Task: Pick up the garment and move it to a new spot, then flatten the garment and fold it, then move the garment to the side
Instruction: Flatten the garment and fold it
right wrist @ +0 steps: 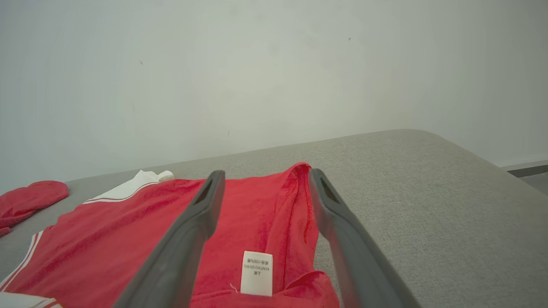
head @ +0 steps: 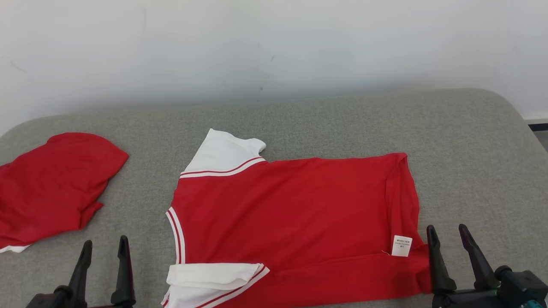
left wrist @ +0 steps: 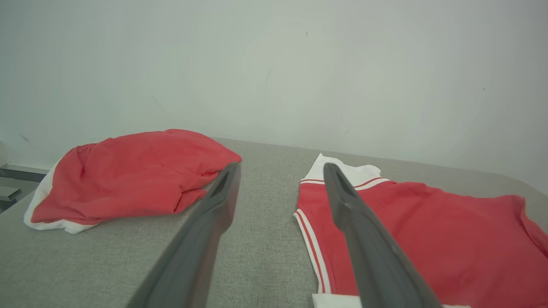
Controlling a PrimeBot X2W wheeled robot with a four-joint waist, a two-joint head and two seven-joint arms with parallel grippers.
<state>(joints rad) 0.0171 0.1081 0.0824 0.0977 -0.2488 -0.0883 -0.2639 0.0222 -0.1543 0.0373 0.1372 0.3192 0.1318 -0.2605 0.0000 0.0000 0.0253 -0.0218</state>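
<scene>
The garment [head: 295, 214] is being shown partly folded on the grey cushion [head: 471, 149], its white label [head: 401, 246] facing up; the right gripper [head: 446, 226] is being held spread and empty at the hem corner beside that label; the left gripper [head: 105, 239], likewise spread and empty, is being held between the collar edge and a second red garment [head: 51, 188].
</scene>
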